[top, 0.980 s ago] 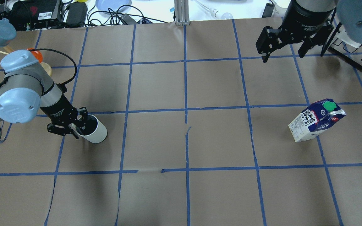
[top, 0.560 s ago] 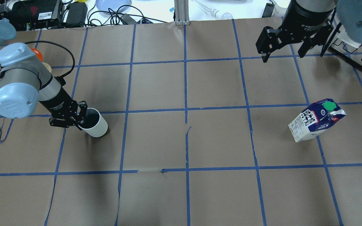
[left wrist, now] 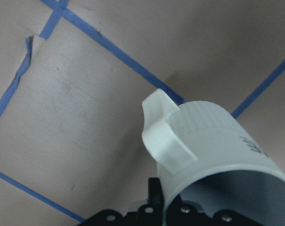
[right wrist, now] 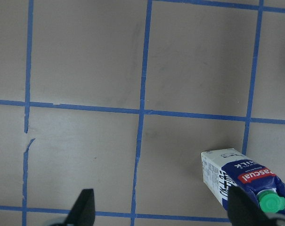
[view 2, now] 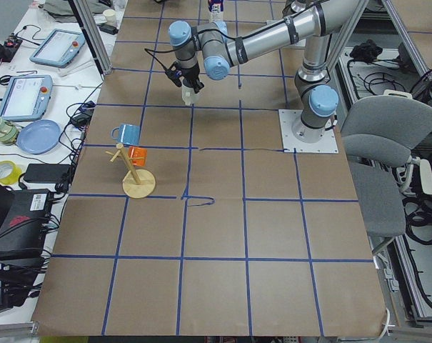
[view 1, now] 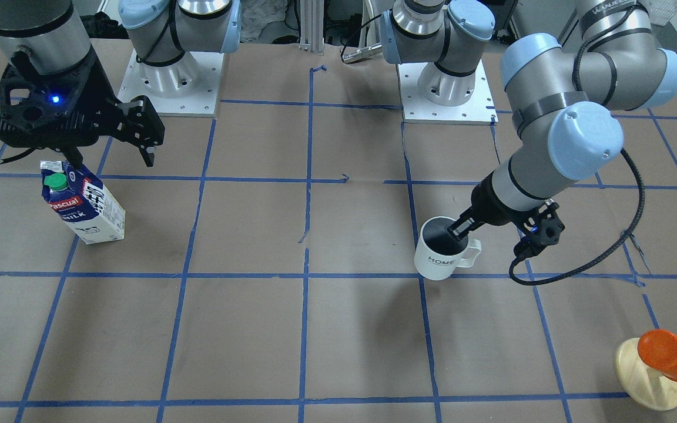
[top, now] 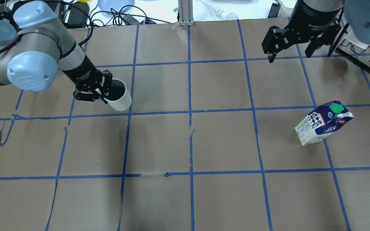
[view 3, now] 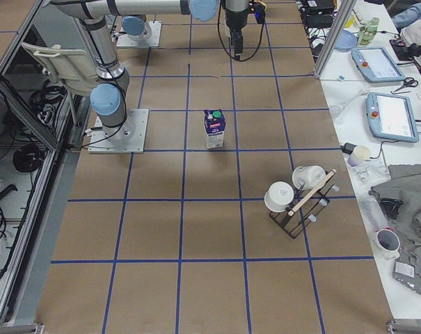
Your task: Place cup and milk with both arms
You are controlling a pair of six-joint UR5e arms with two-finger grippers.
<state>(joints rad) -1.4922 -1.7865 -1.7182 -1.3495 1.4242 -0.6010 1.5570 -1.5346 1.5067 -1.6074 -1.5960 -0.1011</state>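
The white cup (top: 119, 98) with its dark inside hangs tilted in my left gripper (top: 103, 93), which is shut on its rim on the handle side, one finger inside. In the front view the cup (view 1: 439, 261) shows "HOME" and the left gripper (view 1: 463, 228) sits above it. The left wrist view shows the cup's handle (left wrist: 162, 136) over the table. The milk carton (top: 323, 123) stands upright at the right, and also shows in the front view (view 1: 84, 205) and the right wrist view (right wrist: 239, 175). My right gripper (top: 289, 57) is open and empty, high above and beyond the carton.
An orange cup on a wooden stand (view 1: 664, 361) is at the table's left end, with a blue cup (view 2: 126, 133) on the same stand. A black rack with white mugs (view 3: 297, 198) stands at the right end. Cables and a blue plate (top: 114, 4) lie beyond the far edge.
My left gripper has carried the cup away from the robot's side and to the right, less than one grid square. The right arm and the milk carton have not moved.
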